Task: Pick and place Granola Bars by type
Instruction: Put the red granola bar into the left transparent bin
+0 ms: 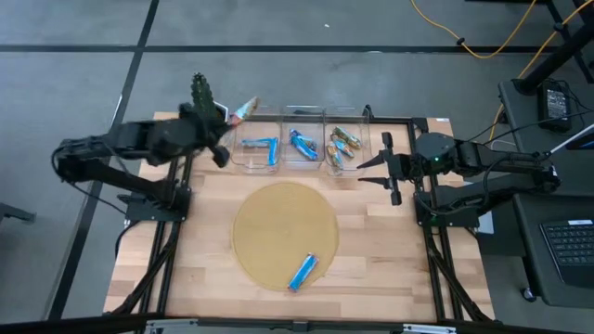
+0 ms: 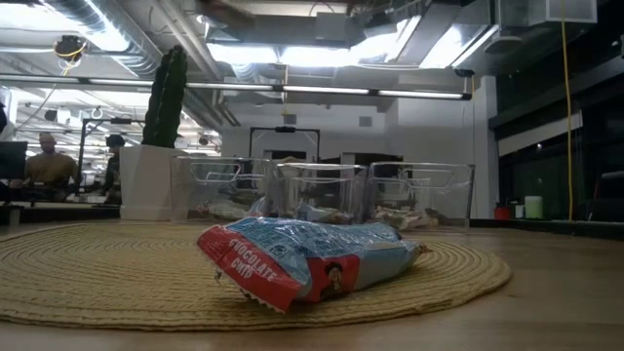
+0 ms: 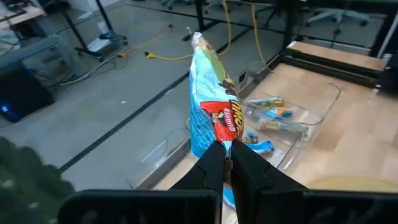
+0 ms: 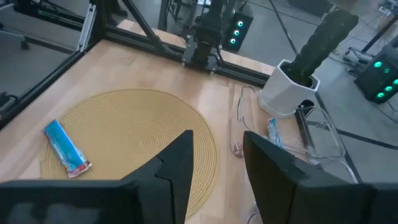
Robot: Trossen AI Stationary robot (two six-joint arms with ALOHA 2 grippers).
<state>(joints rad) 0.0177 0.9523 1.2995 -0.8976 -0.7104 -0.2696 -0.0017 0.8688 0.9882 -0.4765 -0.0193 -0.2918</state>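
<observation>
My left gripper (image 1: 228, 115) (image 3: 227, 155) is shut on a blue, red and green wrapped granola bar (image 3: 211, 93) (image 1: 243, 109), held in the air beside the far left corner of the left bin (image 1: 258, 150). A blue bar (image 1: 303, 272) (image 2: 302, 258) (image 4: 65, 146) lies flat on the round woven mat (image 1: 278, 218). More bars lie in the three clear bins: blue ones in the left and middle (image 1: 302, 147), brown and gold ones in the right (image 1: 343, 147). My right gripper (image 1: 367, 169) (image 4: 217, 155) hangs open next to the right bin, touching nothing. My left gripper pinches the bar between its two fingers at the bar's lower end (image 3: 217, 138). The rest of the bar sticks out past the fingertips along their line. The bar is lifted clear, above the table's far left part, with its free end (image 3: 198, 40) pointing away from the gripper.
A cactus in a white pot (image 1: 202, 93) (image 4: 292, 93) stands at the table's far edge, just left of the bins and close to my left gripper. Black frame rails (image 1: 422, 232) run along the table's sides. The bins (image 2: 322, 195) line the far side of the mat.
</observation>
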